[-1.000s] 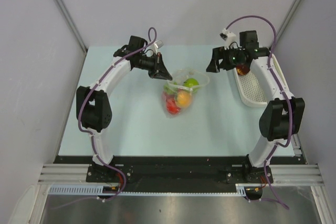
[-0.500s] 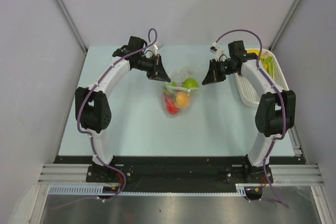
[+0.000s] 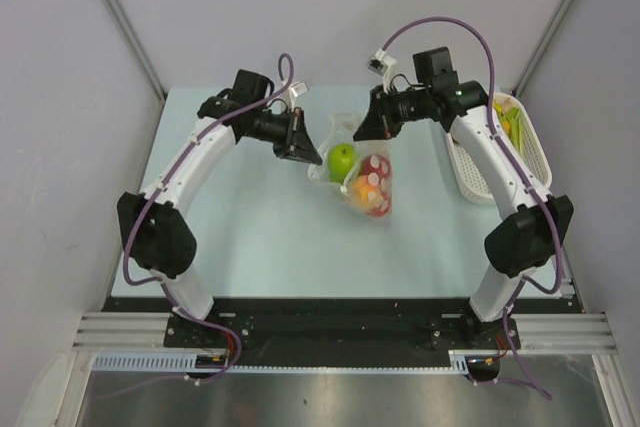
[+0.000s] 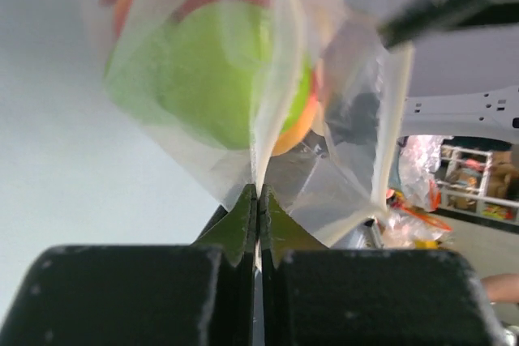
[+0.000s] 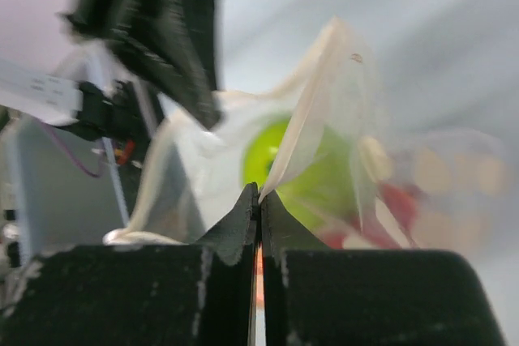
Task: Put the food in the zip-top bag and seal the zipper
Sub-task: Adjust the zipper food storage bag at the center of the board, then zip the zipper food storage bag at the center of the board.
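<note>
Gripping the zip-top bag [image 4: 357, 151] by its upper edge, both grippers are closed on the film. The left gripper [image 3: 312, 154] pinches a fold at the bag's left side. The right gripper [image 3: 361, 134] pinches a fold at its right side. Each wrist view shows the jaws pressed together with only thin plastic between them.

Position: the bag is over the middle of the table [image 3: 250, 237], toward the far side, between the two grippers.

Orientation: the held edge runs roughly left to right from one gripper to the other. The long axis runs from that edge toward the near right, with the bag's bottom pointing that way. Contact between the bottom and the table cannot be determined.

Contents: the green fruit [image 3: 342, 160] sits inside at the left, just beside the left gripper. The orange fruit [image 3: 372, 185] and the red fruit [image 3: 379, 206] lie lower right.

Zipper closure cannot be determined.

The white basket [image 3: 480, 182] sits at the table's right edge, well apart from the bag.
</note>
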You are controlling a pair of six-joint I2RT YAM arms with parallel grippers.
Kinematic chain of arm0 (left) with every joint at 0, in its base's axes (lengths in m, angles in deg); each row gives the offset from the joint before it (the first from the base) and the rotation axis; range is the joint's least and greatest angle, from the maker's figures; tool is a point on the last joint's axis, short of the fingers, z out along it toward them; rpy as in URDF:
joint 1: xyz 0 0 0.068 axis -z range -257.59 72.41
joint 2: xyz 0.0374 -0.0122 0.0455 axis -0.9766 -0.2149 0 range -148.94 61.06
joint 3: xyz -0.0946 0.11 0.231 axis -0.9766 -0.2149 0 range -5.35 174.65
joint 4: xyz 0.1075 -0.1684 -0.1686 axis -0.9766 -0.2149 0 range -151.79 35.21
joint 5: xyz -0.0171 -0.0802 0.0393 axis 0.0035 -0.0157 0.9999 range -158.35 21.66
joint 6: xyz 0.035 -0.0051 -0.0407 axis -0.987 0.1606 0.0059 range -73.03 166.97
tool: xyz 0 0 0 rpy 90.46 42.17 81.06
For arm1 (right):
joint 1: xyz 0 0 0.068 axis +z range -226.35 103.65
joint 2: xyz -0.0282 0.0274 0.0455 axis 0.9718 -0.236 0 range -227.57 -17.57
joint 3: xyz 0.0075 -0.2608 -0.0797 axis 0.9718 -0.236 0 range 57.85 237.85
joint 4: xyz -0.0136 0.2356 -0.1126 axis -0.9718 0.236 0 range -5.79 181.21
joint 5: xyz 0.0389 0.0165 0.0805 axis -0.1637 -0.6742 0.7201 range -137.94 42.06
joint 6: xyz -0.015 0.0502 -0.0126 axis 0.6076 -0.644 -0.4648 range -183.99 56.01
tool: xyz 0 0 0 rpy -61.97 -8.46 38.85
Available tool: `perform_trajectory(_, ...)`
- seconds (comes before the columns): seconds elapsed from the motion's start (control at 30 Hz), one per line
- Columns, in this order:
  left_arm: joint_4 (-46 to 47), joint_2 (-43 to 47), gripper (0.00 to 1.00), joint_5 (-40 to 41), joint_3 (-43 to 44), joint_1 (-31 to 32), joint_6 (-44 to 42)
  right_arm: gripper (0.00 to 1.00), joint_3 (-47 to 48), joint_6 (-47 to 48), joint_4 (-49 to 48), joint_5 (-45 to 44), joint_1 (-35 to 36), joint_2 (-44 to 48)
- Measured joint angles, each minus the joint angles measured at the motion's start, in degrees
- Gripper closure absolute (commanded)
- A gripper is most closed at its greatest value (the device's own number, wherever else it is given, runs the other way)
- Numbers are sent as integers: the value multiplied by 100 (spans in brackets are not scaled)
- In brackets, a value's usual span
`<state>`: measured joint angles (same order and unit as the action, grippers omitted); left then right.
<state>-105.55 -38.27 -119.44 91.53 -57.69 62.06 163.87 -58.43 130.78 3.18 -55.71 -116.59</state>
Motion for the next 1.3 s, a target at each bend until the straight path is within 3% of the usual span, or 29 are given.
perform_trajectory(0.27,118,87,95,151,-1029,107,435,100,44,1362,804,-916,-210,-979)
perform_trajectory(0.37,151,87,67,225,-1025,151,254,100,125,1679,994,-844,-280,-1150)
perform_trajectory(0.4,146,87,49,302,-1021,164,116,100,168,1768,1032,-793,-293,-1180)
perform_trajectory(0.5,0,87,17,603,-861,179,-374,100,299,1976,1082,-634,-256,-1204)
perform_trajectory(0.57,59,136,8,754,-693,144,-754,100,363,2033,1108,-531,-221,-1204)
perform_trajectory(0.67,166,501,5,804,-632,42,-1709,100,463,2096,1147,-363,-186,-1207)
perform_trajectory(0.8,74,1202,6,590,-629,52,-3600,100,560,2116,1180,-214,-168,-1217)
perform_trajectory(0.9,-282,1681,9,728,-748,634,-5427,100,728,2129,1207,-166,-164,-1318)
perform_trajectory(1.03,-195,2282,11,966,-1926,1471,-7206,100,975,2155,1263,-109,-138,-1530)
perform_trajectory(1.13,101,2380,23,1266,-2653,1558,-7783,100,1003,2175,1290,-68,-118,-1567)
perform_trajectory(1.17,216,2345,33,1386,-2789,1585,-7910,100,1005,2184,1296,-50,-101,-1567)
perform_trajectory(1.3,588,2044,53,1652,-2846,1770,-8118,100,1005,2253,1296,74,33,-1582)
